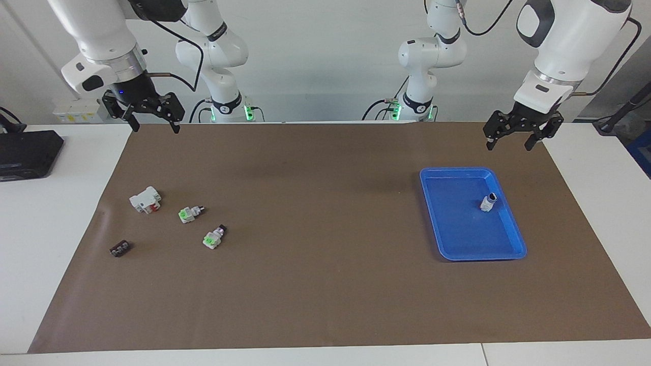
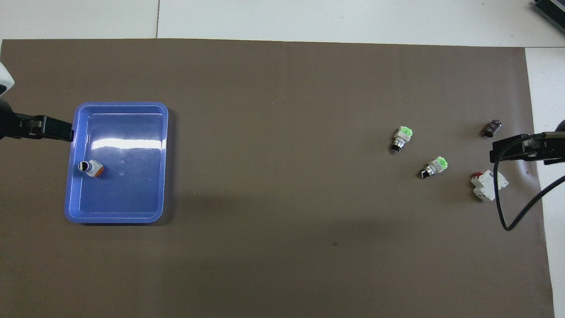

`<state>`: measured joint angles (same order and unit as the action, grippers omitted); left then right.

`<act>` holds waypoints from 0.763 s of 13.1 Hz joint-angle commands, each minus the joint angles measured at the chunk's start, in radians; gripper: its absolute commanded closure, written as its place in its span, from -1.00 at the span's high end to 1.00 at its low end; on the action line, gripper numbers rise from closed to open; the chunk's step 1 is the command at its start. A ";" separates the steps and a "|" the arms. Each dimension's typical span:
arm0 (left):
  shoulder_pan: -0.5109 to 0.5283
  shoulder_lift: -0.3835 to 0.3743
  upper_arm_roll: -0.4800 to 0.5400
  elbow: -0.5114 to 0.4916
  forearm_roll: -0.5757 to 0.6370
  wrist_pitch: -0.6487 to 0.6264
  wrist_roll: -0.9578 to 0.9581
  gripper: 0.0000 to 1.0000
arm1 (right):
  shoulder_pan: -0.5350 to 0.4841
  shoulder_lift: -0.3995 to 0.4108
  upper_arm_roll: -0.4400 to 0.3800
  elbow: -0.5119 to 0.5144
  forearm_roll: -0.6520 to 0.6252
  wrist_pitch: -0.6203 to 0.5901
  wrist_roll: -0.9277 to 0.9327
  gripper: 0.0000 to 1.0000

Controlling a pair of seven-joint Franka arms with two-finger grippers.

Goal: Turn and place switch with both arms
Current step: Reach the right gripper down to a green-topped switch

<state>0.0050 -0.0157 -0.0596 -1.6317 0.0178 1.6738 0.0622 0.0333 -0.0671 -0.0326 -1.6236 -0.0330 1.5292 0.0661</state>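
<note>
Two white-grey switches with bright green blocks lie on the brown mat toward the right arm's end: one (image 1: 190, 214) (image 2: 435, 166) nearer to the robots, the other (image 1: 214, 237) (image 2: 402, 138) a little farther out. A third small white-grey switch (image 1: 488, 202) (image 2: 91, 168) with a black-and-silver end lies in the blue tray (image 1: 511, 223) (image 2: 119, 212); no green shows on it. My right gripper (image 1: 156, 127) is open and empty, raised over the mat's edge by its base. My left gripper (image 1: 508, 146) is open and empty, raised over the mat beside the tray's robot-side edge.
A larger white-and-red block (image 1: 145, 199) (image 2: 487, 184) and a tiny black cylinder (image 1: 119, 248) (image 2: 492, 128) lie beside the two green switches. A black box (image 1: 28, 152) sits off the mat at the right arm's end. A cable (image 2: 507, 203) hangs from the right arm.
</note>
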 commanded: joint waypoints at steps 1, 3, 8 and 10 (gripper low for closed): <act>0.006 -0.032 -0.005 -0.037 0.019 0.007 -0.009 1.00 | -0.022 -0.016 0.000 -0.021 -0.010 -0.001 -0.022 1.00; 0.006 -0.032 -0.005 -0.037 0.019 0.007 -0.009 1.00 | -0.021 -0.019 0.000 -0.039 -0.010 0.026 -0.008 1.00; 0.006 -0.032 -0.005 -0.037 0.019 0.007 -0.009 1.00 | -0.006 0.034 0.003 -0.245 -0.005 0.395 0.114 1.00; 0.006 -0.032 -0.005 -0.037 0.019 0.007 -0.009 1.00 | 0.023 0.166 0.011 -0.231 -0.004 0.550 0.178 1.00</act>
<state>0.0050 -0.0157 -0.0596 -1.6317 0.0178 1.6738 0.0622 0.0319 -0.0096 -0.0293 -1.8622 -0.0327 1.9636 0.1814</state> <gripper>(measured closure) 0.000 0.000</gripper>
